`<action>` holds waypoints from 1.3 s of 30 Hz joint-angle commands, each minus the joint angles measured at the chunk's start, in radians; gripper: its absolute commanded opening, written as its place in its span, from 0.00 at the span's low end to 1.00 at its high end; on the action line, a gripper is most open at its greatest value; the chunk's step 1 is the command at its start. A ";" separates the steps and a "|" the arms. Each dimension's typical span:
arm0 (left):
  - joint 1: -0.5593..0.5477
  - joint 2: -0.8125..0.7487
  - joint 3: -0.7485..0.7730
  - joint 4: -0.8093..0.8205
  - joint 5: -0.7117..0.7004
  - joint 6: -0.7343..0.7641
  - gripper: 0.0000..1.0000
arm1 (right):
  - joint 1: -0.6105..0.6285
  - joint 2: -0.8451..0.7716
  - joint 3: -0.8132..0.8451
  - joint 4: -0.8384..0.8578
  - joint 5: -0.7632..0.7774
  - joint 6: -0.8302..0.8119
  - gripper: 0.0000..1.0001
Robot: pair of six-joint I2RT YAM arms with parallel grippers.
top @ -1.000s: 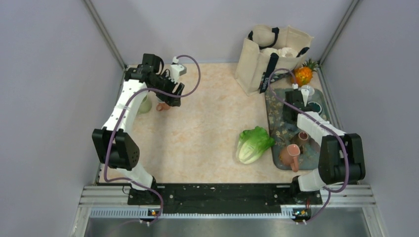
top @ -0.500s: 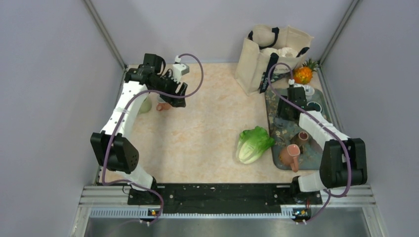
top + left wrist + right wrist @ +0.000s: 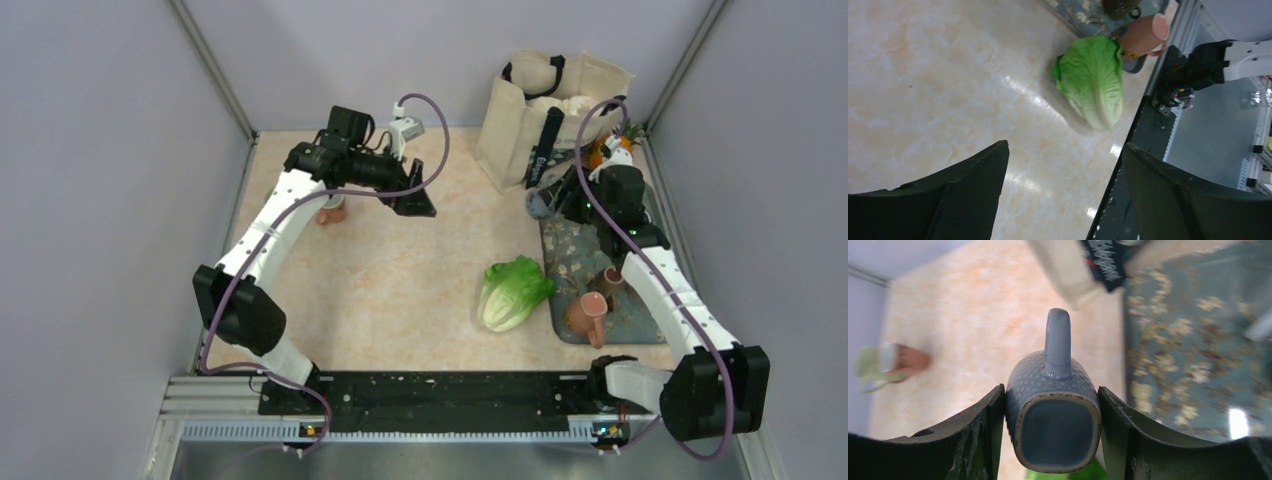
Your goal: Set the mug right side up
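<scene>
A blue-grey textured mug [image 3: 1053, 390] is clamped between the fingers of my right gripper [image 3: 1050, 390]. It lies along the fingers with its handle pointing up in that view, and a brown-rimmed end faces the camera. I cannot tell whether that end is the mouth or the base. In the top view the mug [image 3: 541, 204] hangs above the left edge of the patterned tray [image 3: 570, 255], held by the right gripper [image 3: 553, 203]. My left gripper [image 3: 417, 199] is open and empty over the back of the table; it also shows in the left wrist view [image 3: 1065, 165].
A lettuce [image 3: 512, 290] lies left of the tray. Two brown mugs [image 3: 587, 315] [image 3: 610, 280] sit on the tray. A canvas tote bag [image 3: 555, 105] and a pineapple [image 3: 612, 150] stand at the back right. A small brown cup [image 3: 330, 211] stands at the back left.
The right gripper has risen from the tray and moved back and left with the blue-grey mug in it. The left arm has swung right, away from the small brown cup.
</scene>
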 commanded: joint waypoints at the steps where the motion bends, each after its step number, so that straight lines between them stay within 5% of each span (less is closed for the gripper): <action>1: -0.088 0.007 0.031 0.199 0.104 -0.175 0.87 | 0.089 -0.066 0.016 0.274 -0.170 0.212 0.00; 4: -0.125 0.028 0.058 0.261 0.133 -0.255 0.77 | 0.144 -0.073 0.005 0.396 -0.206 0.312 0.00; 12: -0.137 0.021 0.082 0.408 0.170 -0.378 0.73 | 0.191 -0.072 -0.006 0.631 -0.266 0.494 0.00; 29: -0.165 0.085 0.208 0.407 0.181 -0.394 0.59 | 0.258 -0.029 -0.004 0.806 -0.320 0.623 0.00; 35: -0.171 0.091 0.216 0.458 0.219 -0.453 0.31 | 0.291 0.020 -0.030 0.924 -0.306 0.701 0.00; 39: -0.172 0.095 0.238 0.427 0.213 -0.423 0.00 | 0.322 0.075 -0.030 0.990 -0.320 0.744 0.00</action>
